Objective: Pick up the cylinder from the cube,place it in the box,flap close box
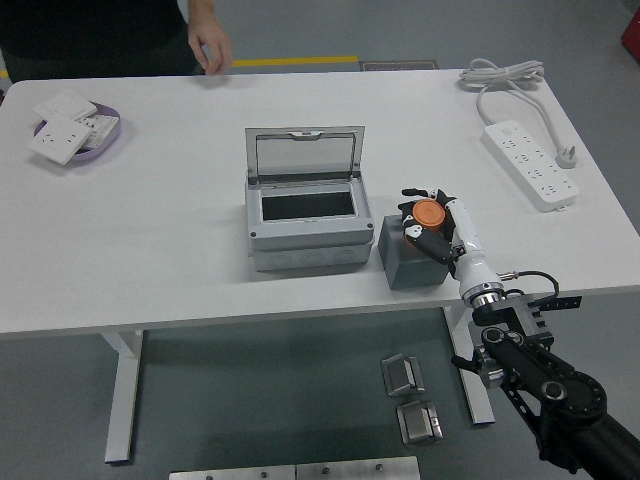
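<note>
An orange cylinder (429, 213) sits on top of a grey cube (408, 260) near the table's front edge, right of centre. My right hand (425, 218) has its black-tipped fingers curled around the cylinder, the white forearm rising from the lower right. Just left of the cube stands a grey box (303, 215) with its clear lid (305, 153) propped upright and its dark interior showing. The left arm is out of view.
A white power strip (532, 163) with its coiled cord lies at the far right. A purple dish (76, 133) with white plates sits at the far left. A person stands at the far side, one hand (211, 45) hanging over the table's back edge.
</note>
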Available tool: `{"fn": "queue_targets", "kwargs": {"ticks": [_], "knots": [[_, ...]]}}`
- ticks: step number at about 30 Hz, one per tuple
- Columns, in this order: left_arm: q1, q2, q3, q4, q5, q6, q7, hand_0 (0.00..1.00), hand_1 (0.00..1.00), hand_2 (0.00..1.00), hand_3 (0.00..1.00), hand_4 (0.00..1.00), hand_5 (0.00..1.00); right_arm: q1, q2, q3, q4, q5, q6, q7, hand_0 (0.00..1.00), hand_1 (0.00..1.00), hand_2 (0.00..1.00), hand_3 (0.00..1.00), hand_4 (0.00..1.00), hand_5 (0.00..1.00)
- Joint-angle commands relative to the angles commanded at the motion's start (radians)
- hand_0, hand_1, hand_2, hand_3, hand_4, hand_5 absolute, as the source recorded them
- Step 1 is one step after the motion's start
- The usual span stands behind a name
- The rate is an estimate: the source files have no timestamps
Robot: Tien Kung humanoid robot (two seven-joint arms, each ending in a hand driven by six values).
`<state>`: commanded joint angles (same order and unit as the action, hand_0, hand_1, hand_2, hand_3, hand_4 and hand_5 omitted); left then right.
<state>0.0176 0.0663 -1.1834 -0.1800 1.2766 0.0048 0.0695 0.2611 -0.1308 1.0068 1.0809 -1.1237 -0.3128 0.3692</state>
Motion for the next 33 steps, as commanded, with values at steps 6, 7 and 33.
{"fn": "queue_targets", "kwargs": {"ticks": [6, 7, 33], "knots": [[0.000, 0.000, 0.001, 0.000, 0.000, 0.000, -0.001, 0.582, 0.617, 0.570, 0.609, 0.656, 0.295, 0.002, 0.001, -0.003, 0.002, 0.004, -0.011, 0.003, 0.635, 0.589, 0.505, 0.536, 0.107, 0.002], [0.000, 0.000, 0.001, 0.000, -0.001, 0.000, -0.001, 0.583, 0.616, 0.570, 0.609, 0.657, 0.297, 0.003, 0.001, -0.004, 0.003, 0.005, -0.013, 0.004, 0.613, 0.565, 0.491, 0.478, 0.177, 0.002], [-0.001, 0.004, -0.014, 0.000, 0.015, -0.001, 0.013, 0.583, 0.616, 0.570, 0.608, 0.657, 0.301, 0.369, 0.044, -0.256, 0.049, -0.524, -0.050, -0.380, 0.071, 0.228, 0.413, 0.348, 0.110, 0.002]]}}
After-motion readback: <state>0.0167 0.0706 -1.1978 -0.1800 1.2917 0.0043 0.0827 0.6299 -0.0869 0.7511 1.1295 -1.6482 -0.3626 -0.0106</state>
